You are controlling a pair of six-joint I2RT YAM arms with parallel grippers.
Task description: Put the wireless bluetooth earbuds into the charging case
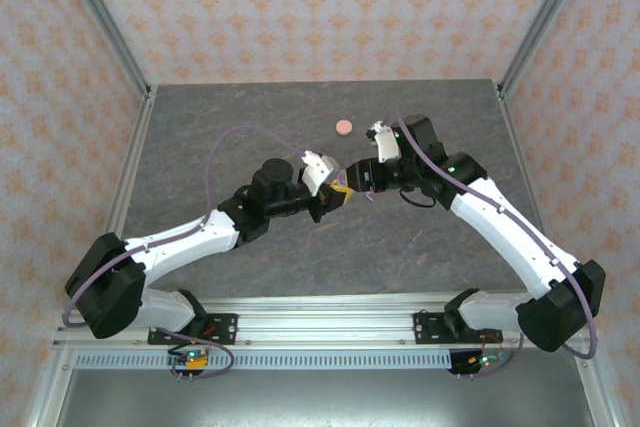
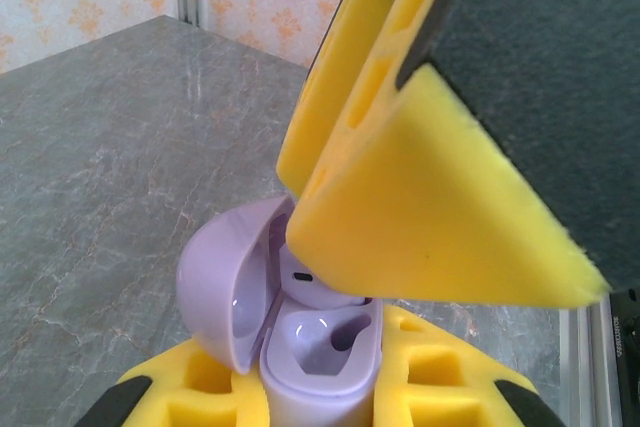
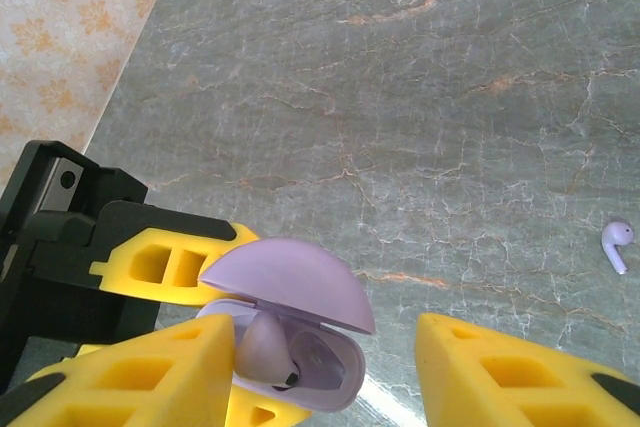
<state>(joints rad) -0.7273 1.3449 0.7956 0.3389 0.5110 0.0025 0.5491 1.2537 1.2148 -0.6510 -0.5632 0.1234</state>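
Overhead, the arms meet over the counter (image 1: 220, 137), a pink case (image 1: 344, 127) beyond. Left wrist: left jaws clamp the open lilac case (image 2: 320, 377). Right wrist: right jaws stand apart around it, a lilac earbud (image 3: 262, 352) inside, a second earbud (image 3: 618, 243) loose on the counter.

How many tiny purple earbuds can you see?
2. One earbud lies loose on the table; a second earbud sits inside the open lilac case. More may be hidden.
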